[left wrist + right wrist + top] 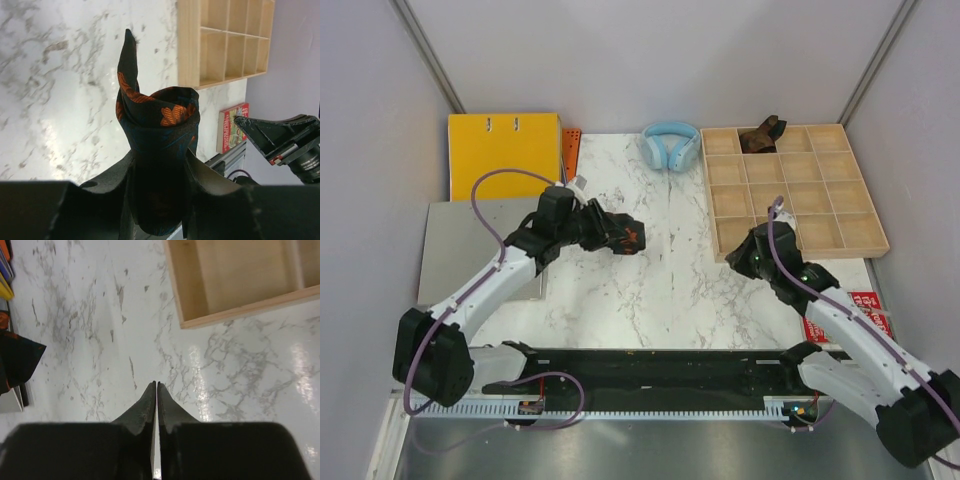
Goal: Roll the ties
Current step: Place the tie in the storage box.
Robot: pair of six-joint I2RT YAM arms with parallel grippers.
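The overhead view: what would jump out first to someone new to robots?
The left gripper, mid-table, clamps a rolled black tie with orange blotches. At the rear right, a wooden grid tray holds a dark brown roll in one back-row compartment; light-blue headphones lie left of it.

Black-orange tie, rolled, clamped in left hand; brown tie rolled in tray.

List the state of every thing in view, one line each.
Patterned tie, rolled, clamped in the left gripper.
Brown tie, rolled, sitting in a far-row tray compartment.
Left gripper, shut on the patterned tie.
Right gripper, shut, holding nothing.
Headphones, lying on the table.
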